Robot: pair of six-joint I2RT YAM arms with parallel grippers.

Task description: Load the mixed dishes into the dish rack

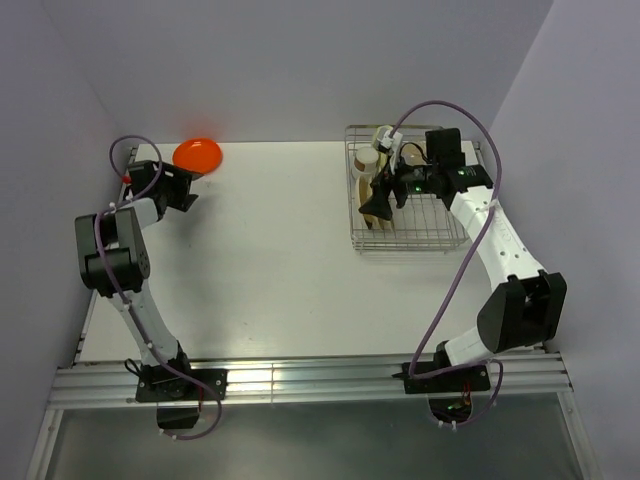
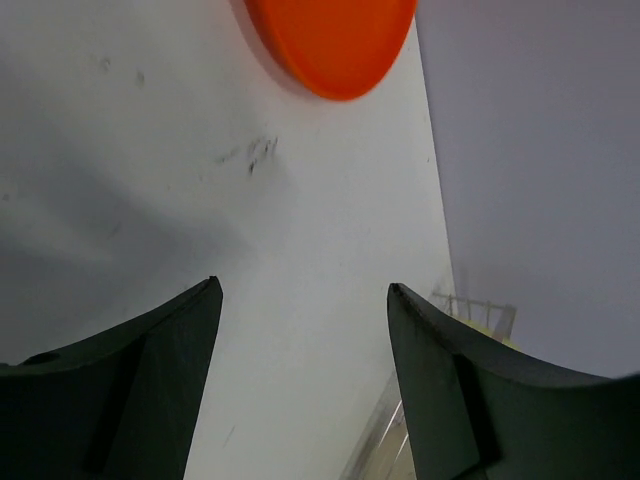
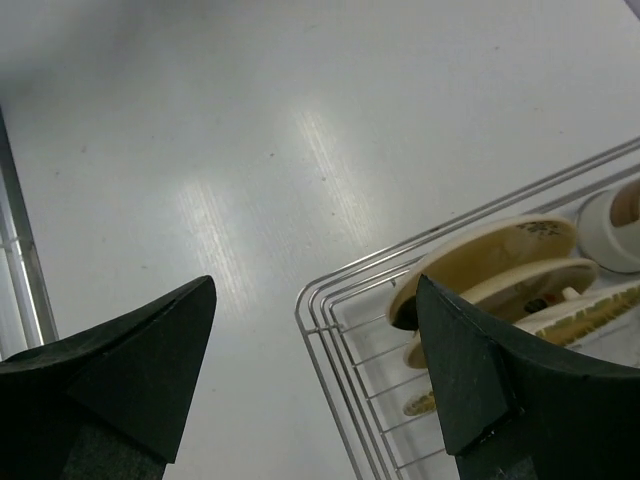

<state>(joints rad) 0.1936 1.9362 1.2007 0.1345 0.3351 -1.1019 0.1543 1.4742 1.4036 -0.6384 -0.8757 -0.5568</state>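
Seemingly three plates [image 3: 495, 262] stand racked, partly behind the right hand [image 3: 315, 292].

You have a white table [image 1: 280, 250] with the orange plate [image 1: 198, 153] at eleven o'clock and the rack [image 1: 430, 222] at two.

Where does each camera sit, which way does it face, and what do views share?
Top external: above, behind the bases, looking down on both arms, orange plate, dish rack.
Left wrist: past open left gripper toward the orange plate.
Right wrist: past open right gripper onto a dish rack corner.
Shared: plate, top and left; rack, top and right.
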